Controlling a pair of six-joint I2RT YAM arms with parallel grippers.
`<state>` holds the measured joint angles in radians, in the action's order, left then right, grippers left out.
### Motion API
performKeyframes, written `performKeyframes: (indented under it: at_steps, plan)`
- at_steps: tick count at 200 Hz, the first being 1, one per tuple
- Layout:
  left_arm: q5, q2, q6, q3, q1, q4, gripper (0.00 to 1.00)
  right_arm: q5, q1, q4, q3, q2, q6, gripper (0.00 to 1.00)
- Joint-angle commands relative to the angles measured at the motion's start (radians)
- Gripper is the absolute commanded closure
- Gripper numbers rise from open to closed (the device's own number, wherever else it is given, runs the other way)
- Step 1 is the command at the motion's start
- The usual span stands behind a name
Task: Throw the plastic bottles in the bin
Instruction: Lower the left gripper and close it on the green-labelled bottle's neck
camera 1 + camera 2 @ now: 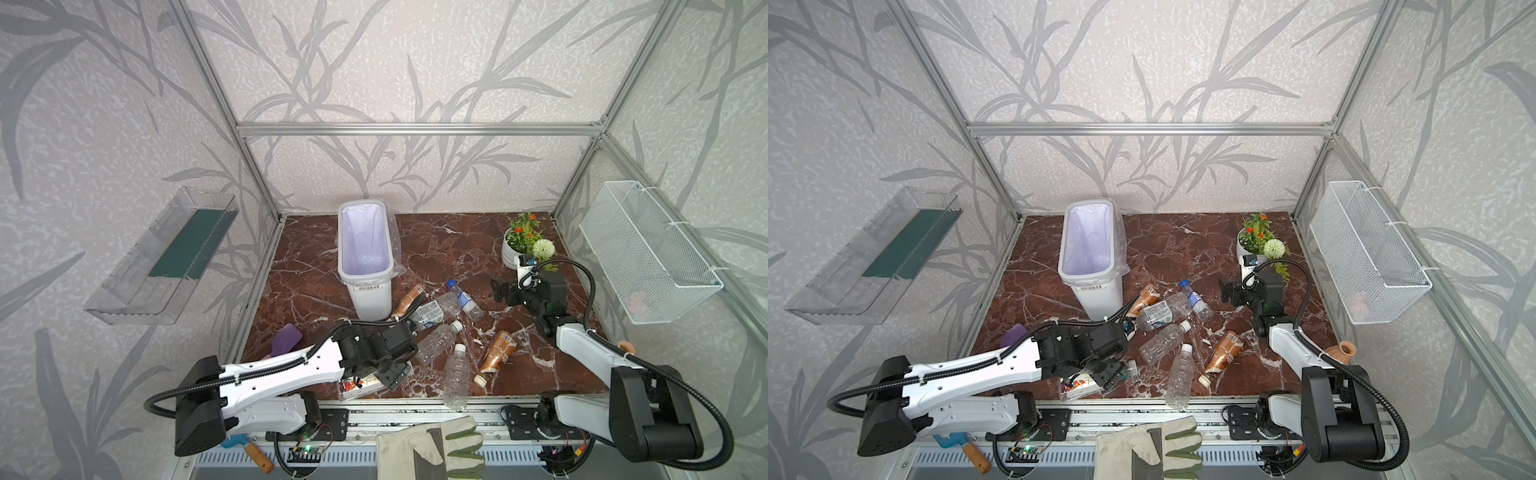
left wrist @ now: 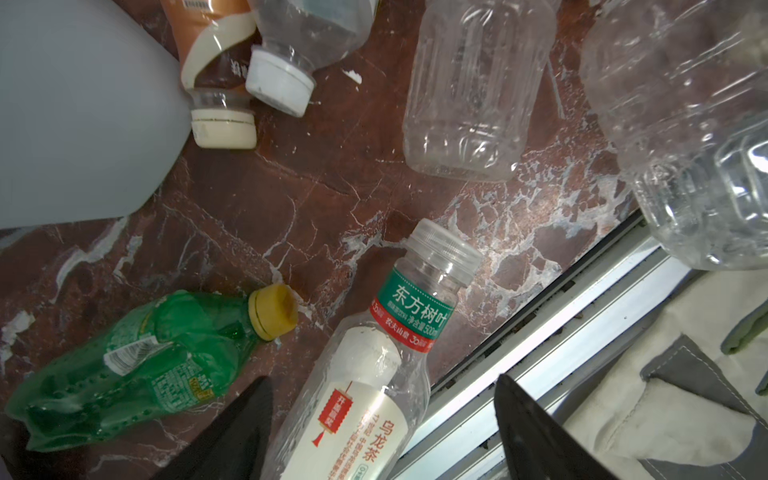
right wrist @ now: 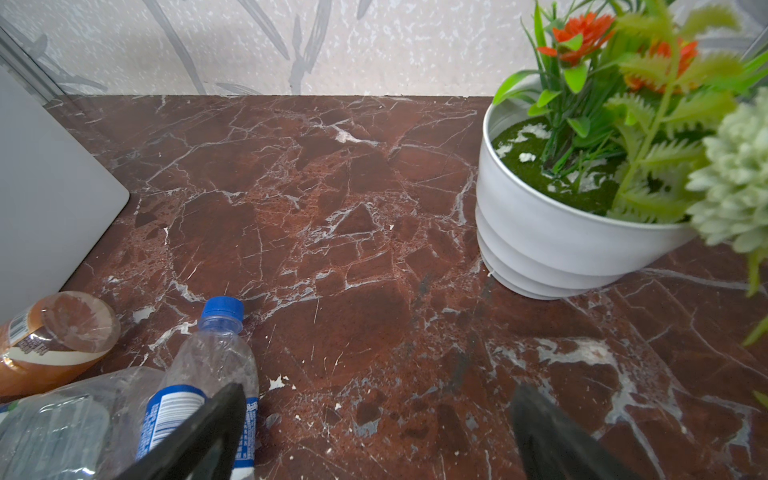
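Note:
The white bin (image 1: 372,301) stands at the back left of the marble floor, and several plastic bottles lie in front of it. My left gripper (image 2: 381,379) is open low over the red-and-white labelled bottle (image 2: 361,415), which lies between the jaws by the front rail with a gap on one side. A crushed green yellow-capped bottle (image 2: 124,361) lies beside it. My right gripper (image 3: 378,388) is open over bare marble, next to the blue-capped bottle (image 3: 208,365). In a top view I see brown-labelled bottles (image 1: 409,300) (image 1: 498,351) and clear white-capped ones (image 1: 436,341) (image 1: 456,376).
A white flowerpot (image 1: 513,251) with fake plants stands just behind the right gripper. A wire-mesh basket (image 1: 648,253) hangs on the right wall and a clear shelf (image 1: 166,257) on the left. A purple object (image 1: 286,338) lies front left. A work glove (image 1: 432,449) rests past the front rail.

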<state>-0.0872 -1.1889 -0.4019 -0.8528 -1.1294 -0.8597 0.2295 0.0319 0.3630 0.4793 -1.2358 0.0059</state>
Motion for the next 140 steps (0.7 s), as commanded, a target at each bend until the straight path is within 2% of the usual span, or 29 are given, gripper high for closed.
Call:
performKeyframes:
  at_steps: [1,78,112,140]
  plan:
    - [-0.007,-0.048,-0.073,0.010,-0.002,-0.039,0.16,0.014,0.000,-0.012,0.029,-0.004,-0.011,0.01]
    - [-0.087,-0.086,-0.136,0.021,-0.002,-0.079,0.09,0.019,0.001,-0.028,0.032,-0.014,-0.010,0.01]
    - [-0.036,-0.119,-0.156,0.016,-0.003,-0.081,0.08,0.021,0.000,-0.039,0.040,-0.020,-0.011,0.01]
    - [0.018,-0.094,-0.173,0.042,-0.007,-0.053,0.08,0.019,0.001,-0.041,0.039,-0.025,-0.012,0.01]
